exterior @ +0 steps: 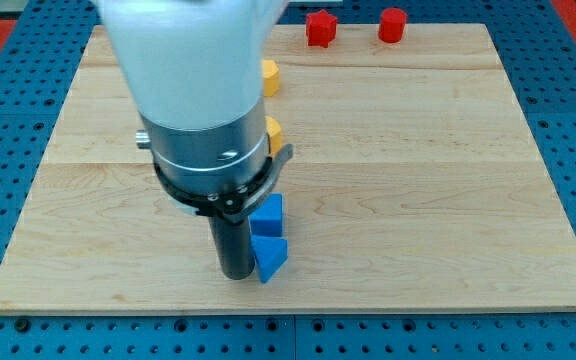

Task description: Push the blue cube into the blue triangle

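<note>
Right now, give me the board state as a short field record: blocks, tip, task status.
blue cube: lower middle of board, just right of the rod
blue triangle: directly below the cube in the view, looks touching it
my tip: at the triangle's left side, close or touching
yellow blocks: two, partly hidden behind the arm, shapes unclear
red blocks: two, at the view's top edge
task status: cube and triangle appear together

- The wooden bench [418,180] holds small blocks.
- A blue cube [267,212] sits near the front, touching a blue triangle [271,257].
- Two yellow blocks [270,77] [275,130] are farther back.
- Two red blocks [320,27] [392,24] sit at the back.
</note>
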